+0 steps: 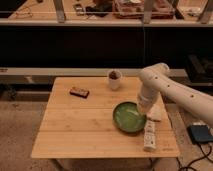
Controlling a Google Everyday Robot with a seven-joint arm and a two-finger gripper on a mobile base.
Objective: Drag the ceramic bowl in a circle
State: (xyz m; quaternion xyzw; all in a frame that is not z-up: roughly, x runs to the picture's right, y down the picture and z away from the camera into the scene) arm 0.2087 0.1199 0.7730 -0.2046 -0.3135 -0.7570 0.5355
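The ceramic bowl (128, 118) is round, shallow and glossy green. It sits on the right half of the wooden table (80, 125). My white arm comes in from the right and bends down over the bowl's right rim. My gripper (143, 107) is well above that right rim.
A small white cup (114, 79) with dark contents stands at the table's back, behind the bowl. A dark flat object (79, 92) lies at the back left. A white remote-like object (149, 135) lies by the bowl's front right, near the table's right edge. A dark device (200, 133) is on the floor to the right.
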